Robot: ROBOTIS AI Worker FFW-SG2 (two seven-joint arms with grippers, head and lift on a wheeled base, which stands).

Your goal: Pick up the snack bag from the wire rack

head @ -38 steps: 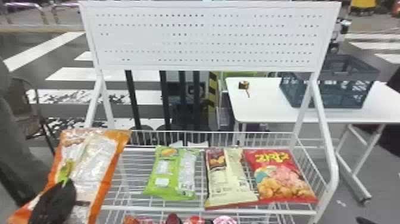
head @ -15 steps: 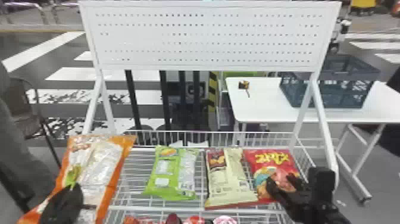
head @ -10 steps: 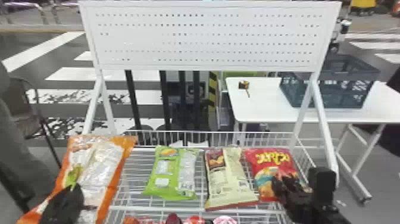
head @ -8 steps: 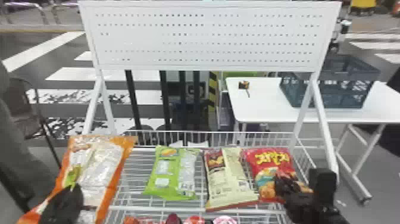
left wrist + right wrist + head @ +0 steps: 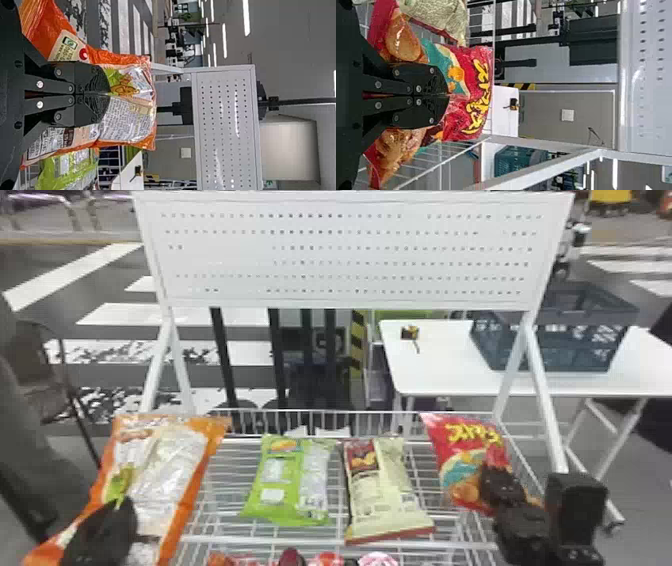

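Red snack bag (image 5: 462,460): tilted, at right end of wire rack (image 5: 280,541); can't tell if it touches the wires.
Right gripper (image 5: 500,485): in from lower right, fingers pinched together on red snack bag.
Left gripper (image 5: 102,530): in from lower left, pinched on orange bag (image 5: 167,470).
Shelf: green bag (image 5: 282,485), cream bag (image 5: 382,490) between.
Behind: white table (image 5: 435,365), dark crate (image 5: 550,345).
Print: yellow lettering, red snack bag's top.

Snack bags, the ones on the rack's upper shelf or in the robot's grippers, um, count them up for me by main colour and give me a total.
Orange bag: 1, in the left gripper
Green bag: 1, on the shelf
Cream bag: 1, on the shelf
Red bag: 1, in the right gripper
Total: 4
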